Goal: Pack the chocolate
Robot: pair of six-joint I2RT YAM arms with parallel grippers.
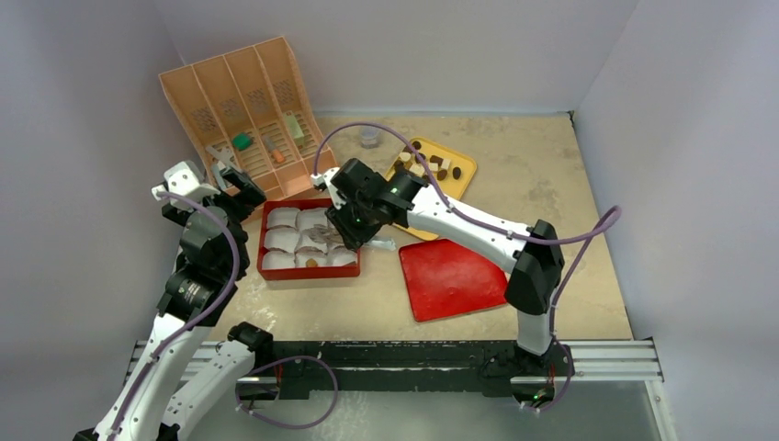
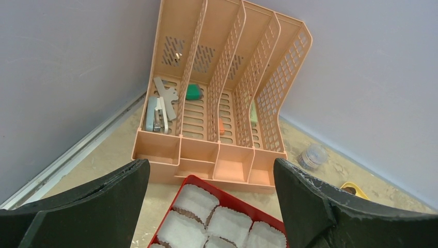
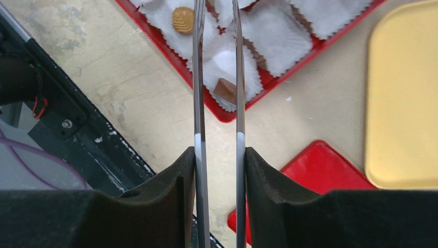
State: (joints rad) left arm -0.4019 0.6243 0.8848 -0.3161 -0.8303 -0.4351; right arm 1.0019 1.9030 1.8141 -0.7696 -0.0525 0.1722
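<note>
- Chocolate (image 1: 430, 165): a cluster of small pieces, mostly dark brown with a few tan and pale ones, lies on the yellow tray (image 1: 459, 193) in the upper middle of the top view.
- Two more pieces already sit in the red box (image 1: 310, 274) left of centre. One is an oval tan piece (image 3: 183, 19) with a ridged, shell-like surface. The other is a squarish brown piece (image 3: 225, 90). Each lies in a white crinkled paper cup (image 1: 280, 241).
- The yellow tray is smooth plastic with rounded corners. The red lid (image 1: 450, 276) is flat and glossy and lies on the mottled beige table (image 1: 551, 184), lower right of the box.
- Right gripper (image 3: 219, 155): its matte black pads are clenched on the tweezers (image 3: 199, 77).
- The tweezers are two thin metal blades that run side by side up the frame with a narrow gap between them. They pass over the box, and their tips are cut off by the top edge, so I cannot tell what they touch. The brown piece is partly hidden behind the right blade.
- Left gripper (image 2: 210, 173): the claw is spread wide with nothing between its fingers, above the box's far corner.
- It faces a peach perforated desk organizer (image 2: 227, 77) that leans against the wall, upper left. A green block (image 2: 193, 92) lies in one of its slots.
</note>
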